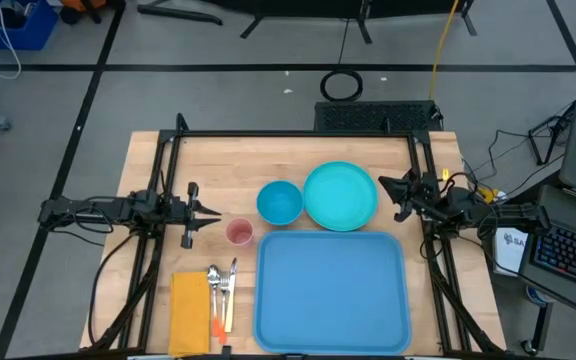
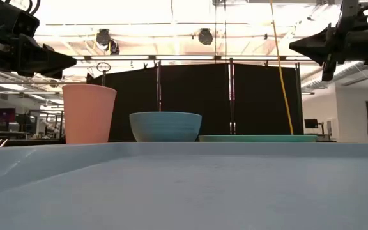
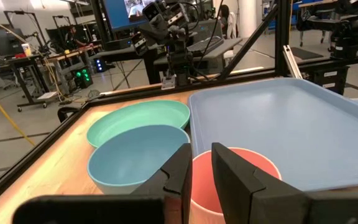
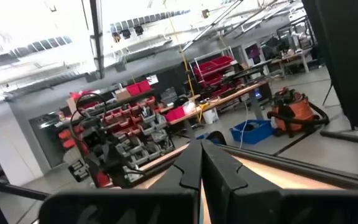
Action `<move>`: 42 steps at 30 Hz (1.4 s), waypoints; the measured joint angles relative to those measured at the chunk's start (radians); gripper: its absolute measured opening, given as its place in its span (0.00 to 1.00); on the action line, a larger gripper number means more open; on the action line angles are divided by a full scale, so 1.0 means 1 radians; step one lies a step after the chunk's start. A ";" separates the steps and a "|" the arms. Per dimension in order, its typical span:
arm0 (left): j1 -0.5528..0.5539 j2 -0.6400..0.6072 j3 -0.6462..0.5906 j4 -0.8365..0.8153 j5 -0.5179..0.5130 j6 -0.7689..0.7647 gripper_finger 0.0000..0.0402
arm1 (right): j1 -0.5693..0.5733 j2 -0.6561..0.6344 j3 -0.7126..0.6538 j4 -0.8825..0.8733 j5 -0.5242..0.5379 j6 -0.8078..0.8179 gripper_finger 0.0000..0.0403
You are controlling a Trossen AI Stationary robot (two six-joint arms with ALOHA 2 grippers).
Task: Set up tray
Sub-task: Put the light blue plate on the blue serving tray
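Observation:
The light-blue tray (image 1: 333,290) lies flat on the near half of the table and fills the foreground of the low view (image 2: 184,185). Beyond it stand a turquoise plate (image 1: 340,195), a blue bowl (image 1: 280,202) and a pink cup (image 1: 240,233). My left gripper (image 1: 215,212) hovers left of the cup, pointing right; in its wrist view the fingers (image 3: 201,165) stand almost together, a narrow slit between them, above the cup (image 3: 229,180). My right gripper (image 1: 383,183) hangs in the air right of the plate, shut (image 4: 201,165).
A yellow napkin (image 1: 190,312) lies at the table's near left, with cutlery (image 1: 223,288) between it and the tray. Black frame posts (image 1: 163,180) run along both table sides. Bare wood shows on the far part of the table (image 1: 238,155).

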State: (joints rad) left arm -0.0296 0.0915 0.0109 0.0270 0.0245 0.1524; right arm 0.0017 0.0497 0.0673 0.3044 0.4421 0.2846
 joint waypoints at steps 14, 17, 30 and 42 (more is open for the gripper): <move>0.000 0.000 0.000 0.000 0.000 0.000 0.17 | 0.001 0.250 0.004 0.130 -0.210 -0.160 0.01; 0.000 0.000 0.000 0.000 0.000 0.000 0.17 | 0.000 0.358 0.018 0.131 -0.179 -0.211 0.06; 0.000 0.000 0.000 0.000 0.000 0.000 0.17 | 0.103 0.833 0.327 0.102 -0.176 -0.327 0.57; 0.000 0.000 0.000 0.000 0.000 0.000 0.17 | 0.184 1.130 0.713 -0.511 -0.077 -0.216 0.57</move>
State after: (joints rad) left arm -0.0296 0.0917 0.0109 0.0269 0.0246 0.1524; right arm 0.1859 1.1796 0.7799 -0.2064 0.3655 0.0687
